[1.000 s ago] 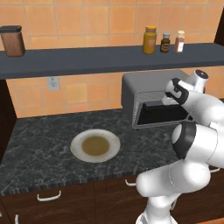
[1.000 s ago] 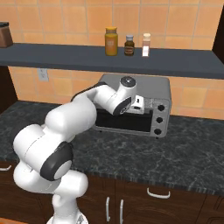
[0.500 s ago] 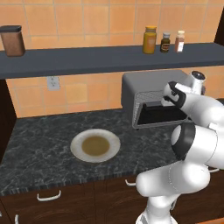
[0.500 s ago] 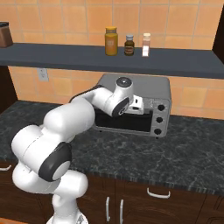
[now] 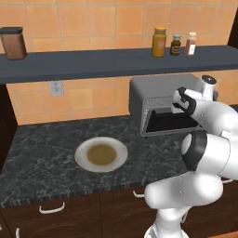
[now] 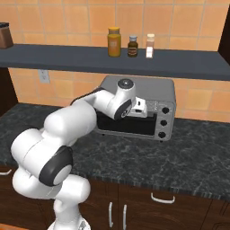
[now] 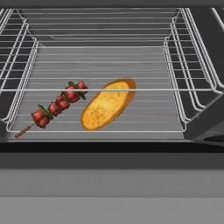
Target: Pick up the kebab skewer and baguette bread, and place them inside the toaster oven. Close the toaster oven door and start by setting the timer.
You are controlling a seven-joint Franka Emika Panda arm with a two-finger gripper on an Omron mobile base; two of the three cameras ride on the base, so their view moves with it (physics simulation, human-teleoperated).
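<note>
**Both foods are in; the door and timer remain**

We see the kebab skewer [image 7: 54, 107] and the baguette bread [image 7: 108, 104] lying side by side on the wire rack [image 7: 100, 65] inside the toaster oven [image 6: 152, 96], the skewer to the left of the loaf in the hand view and apparently just apart from it; so we judge the loading half of the task done. The plate [image 5: 101, 155] on the counter [image 5: 42, 158] carries nothing now. Our gripper [image 6: 140, 108] hangs at the mouth of the oven with its jaws spread as wide as they go and nothing between them. The toaster oven door [image 5: 169, 122] is down and open, a dark slab in front of the cavity; it is not yet shut. What we take to be left: raise the door by its handle until it closes, then turn the timer among the knobs [image 6: 165, 121] on the right-hand column; which knob is the timer we cannot tell.
</note>
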